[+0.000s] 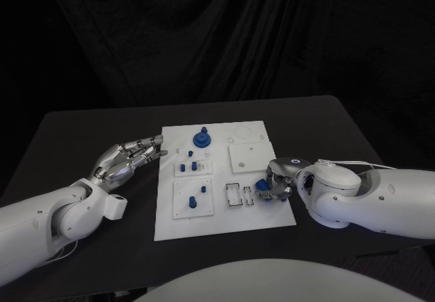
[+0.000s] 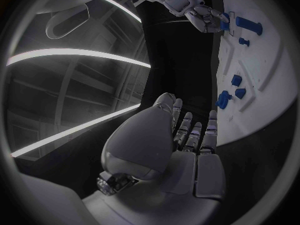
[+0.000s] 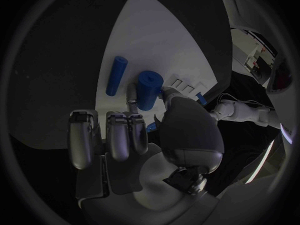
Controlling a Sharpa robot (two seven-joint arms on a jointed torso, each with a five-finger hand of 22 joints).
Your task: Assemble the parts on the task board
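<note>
The right robot hand [image 1: 275, 184] is pinching a chunky blue plastic cylinder part [image 3: 149, 89] right at the near right edge of the flat white task board [image 1: 256, 217], probably lining it up with the little slots beside it. Left robot hand [image 1: 127, 161] just hovers above the black counter [image 1: 82, 135] by the board's left edge, fingers loosely spread and holding nothing, looks like it's staying clear.

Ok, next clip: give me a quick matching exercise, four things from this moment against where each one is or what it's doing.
Things:
1. left hand
2. right hand
3. task board
4. large blue part

States:
A. stands upright near the board's far edge
B. pinches a short blue cylinder at the board's right edge
C. holds nothing, fingers reaching toward the board's left edge
D. white, lying in the middle of the black table

Pairs: 1-C, 2-B, 3-D, 4-A
</note>
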